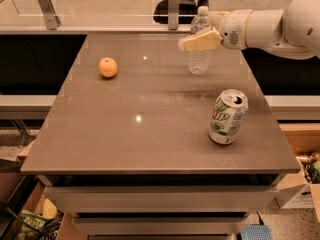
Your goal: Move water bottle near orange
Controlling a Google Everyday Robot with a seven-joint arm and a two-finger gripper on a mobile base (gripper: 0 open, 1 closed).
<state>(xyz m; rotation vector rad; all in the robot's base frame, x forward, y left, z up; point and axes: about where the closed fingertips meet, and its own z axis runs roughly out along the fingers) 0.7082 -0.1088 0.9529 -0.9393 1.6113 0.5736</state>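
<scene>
The water bottle (199, 60) stands upright at the far right of the brown table (150, 134); it is clear and ribbed with a white cap. My gripper (194, 40) reaches in from the right on a white arm and crosses the bottle's upper half at label height, hiding the label. The orange (108, 67) sits on the table's far left, well apart from the bottle.
A green-and-white soda can (227, 117) stands near the table's right edge, in front of the bottle. A glass rail with metal posts (173, 4) runs behind the table. Boxes and clutter lie on the floor at both lower corners.
</scene>
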